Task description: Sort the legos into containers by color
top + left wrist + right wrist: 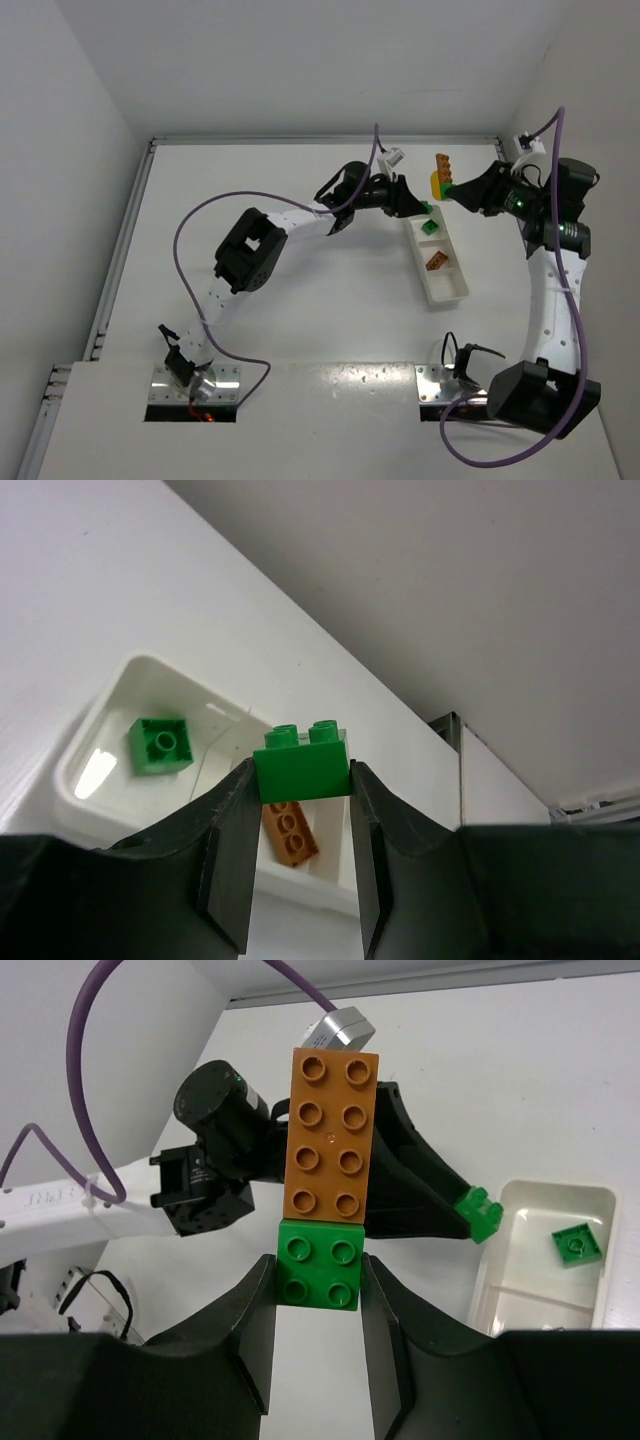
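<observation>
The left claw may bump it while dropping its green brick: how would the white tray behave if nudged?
The tray looks like thin, light plastic on a smooth table, holding only a green brick and an orange-brown brick, so it would probably slide easily. Long and narrow, nudged at its end it would likely swivel rather than tip.

White table (pixel 300 300), pale walls (pixel 60 90)

Long white tray (pixel 447 288) with dividers: small green brick (pixel 160 746) flat in end section, orange-brown brick (pixel 290 830) in next. Above, held studs-up, second green brick (pixel 303 765). Off to one side, held aloft: long orange brick (pixel 330 1135) joined to green square brick (pixel 320 1265).
</observation>
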Robot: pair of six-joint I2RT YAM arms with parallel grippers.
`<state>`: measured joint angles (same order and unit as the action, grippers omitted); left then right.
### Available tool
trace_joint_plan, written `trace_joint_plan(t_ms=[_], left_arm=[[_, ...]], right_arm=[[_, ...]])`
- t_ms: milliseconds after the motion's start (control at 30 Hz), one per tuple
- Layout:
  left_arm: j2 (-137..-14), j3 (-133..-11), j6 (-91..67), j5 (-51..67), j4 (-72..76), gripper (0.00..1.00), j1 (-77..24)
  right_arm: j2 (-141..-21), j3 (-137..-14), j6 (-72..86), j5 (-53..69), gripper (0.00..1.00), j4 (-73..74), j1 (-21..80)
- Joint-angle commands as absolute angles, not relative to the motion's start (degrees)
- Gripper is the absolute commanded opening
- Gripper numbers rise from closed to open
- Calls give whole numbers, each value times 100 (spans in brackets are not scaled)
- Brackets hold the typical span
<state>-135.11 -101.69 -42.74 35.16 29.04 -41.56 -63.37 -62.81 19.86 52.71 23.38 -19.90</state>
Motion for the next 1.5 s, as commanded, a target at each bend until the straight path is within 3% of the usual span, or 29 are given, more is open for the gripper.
trace_joint_plan(t_ms=[0,200,300,467,567,767,900,1067,1300,1467], left_arm=[[-13807,-10599,-4395,3542,3165,4,-4315],[-14325,-10924,-4605,3489,3216,15,-4429],[-14501,-11249,-4466,3358,3103,27,-4430],[-14739,-11723,-4465,3357,3032,55,-4430],[-14495,-11725,-4220,3410,3032,61,-4430],[-13449,-10874,-4323,3814,3548,64,-4167],[-12447,-9345,-4877,4270,4006,64,-3413],[-11603,-8061,-5816,5693,5157,64,-2682],[-11830,-7497,-9111,6697,9030,64,-2303],[-11637,-7277,-9043,6891,9183,65,-2303]], right_arm=[[-6109,-6284,2101,5361,0,2522,-2057],[-6108,-6451,2039,5476,0,2637,-2180],[-6161,-6626,1899,5528,0,2838,-2232],[-6354,-6750,1565,5598,0,3155,-2232],[-6354,-6601,1564,5739,0,3234,-2232],[-6415,-6416,1564,6090,0,2874,-2153],[-6854,-6416,1678,6591,0,2550,-2092],[-7452,-6557,2442,7233,0,1409,-1365],[-8366,-6925,3234,7611,0,440,-265],[-8876,-7286,3611,7673,0,115,166]])
